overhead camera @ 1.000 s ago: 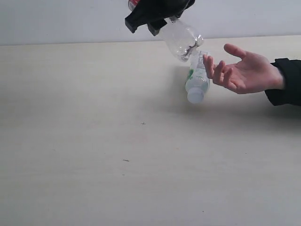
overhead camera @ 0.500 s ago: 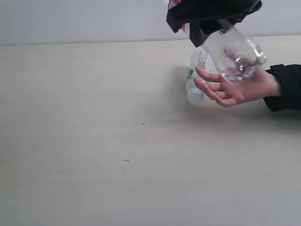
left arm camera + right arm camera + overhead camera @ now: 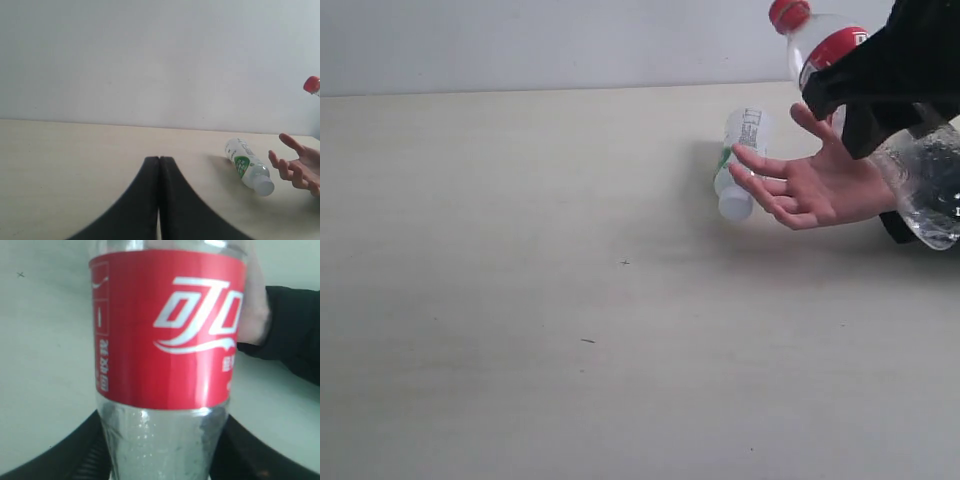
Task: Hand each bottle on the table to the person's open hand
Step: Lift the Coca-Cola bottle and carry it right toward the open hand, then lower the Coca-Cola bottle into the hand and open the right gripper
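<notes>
Right claw [image 3: 842, 118]: pinches the red bottle around its clear body, below the label. One black finger sits on each side. It is up in the air at the right edge of the exterior view.
Red bottle [image 3: 828, 45]: clear, with a red cap and red label. It is off the table and tilted, cap high and to the left in the exterior view, base low and to the right.
Red bottle and hand: in the exterior view the bottle's lower body crosses in front of the wrist. In the right wrist view the hand shows just behind the label's edge. I cannot tell whether they touch.
Hand [image 3: 810, 188]: bare and open, fingers spread and pointing left in the exterior view, thumb raised. It is held just above the table.
Sleeve [image 3: 897, 228]: black, at the wrist.
Green bottle [image 3: 740, 155]: lies on its side on the table, white cap toward the exterior camera, just beside the fingertips. The left wrist view shows a narrow gap between them.
Left claw [image 3: 159, 160]: fingers pressed together with nothing between them. It is well above the table, well apart from the green bottle and the hand.
Table [image 3: 520, 300]: pale beige with a few tiny dark specks.
Wall [image 3: 520, 40]: plain and pale, behind the table's far edge.
</notes>
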Tool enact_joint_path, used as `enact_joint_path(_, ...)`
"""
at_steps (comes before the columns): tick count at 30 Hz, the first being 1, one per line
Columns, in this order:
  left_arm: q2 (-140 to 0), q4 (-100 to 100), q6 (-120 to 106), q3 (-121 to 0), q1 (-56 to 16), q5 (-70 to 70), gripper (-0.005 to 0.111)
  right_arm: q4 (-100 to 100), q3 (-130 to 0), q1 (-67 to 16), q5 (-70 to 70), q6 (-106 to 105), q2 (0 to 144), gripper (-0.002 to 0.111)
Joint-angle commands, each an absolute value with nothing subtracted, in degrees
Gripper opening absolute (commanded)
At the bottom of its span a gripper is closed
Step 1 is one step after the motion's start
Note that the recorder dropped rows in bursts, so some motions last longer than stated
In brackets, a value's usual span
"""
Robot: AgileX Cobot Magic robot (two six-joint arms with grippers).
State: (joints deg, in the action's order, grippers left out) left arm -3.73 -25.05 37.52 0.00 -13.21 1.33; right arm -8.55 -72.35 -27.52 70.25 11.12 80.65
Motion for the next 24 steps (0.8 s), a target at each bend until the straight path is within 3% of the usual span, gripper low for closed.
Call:
enact_joint_path(1,-3.3,-24.63,37.82,0.0,-13.08,1.14,0.0,-7.7,-70.26,-23.04,69.96,10.2,81.42,0.0)
enact_joint_path(14,-3.3,-24.63,37.82,0.0,-13.08,1.14,0.0,-6.64,-68.32,-21.89,55.57,10.56,94.79,0.0)
enact_joint_path(24,-3.3,-24.63,37.82,0.0,-13.08,1.14,0.0,-13.71,-68.32,-21.89,54.13,15.2,100.46,0.0)
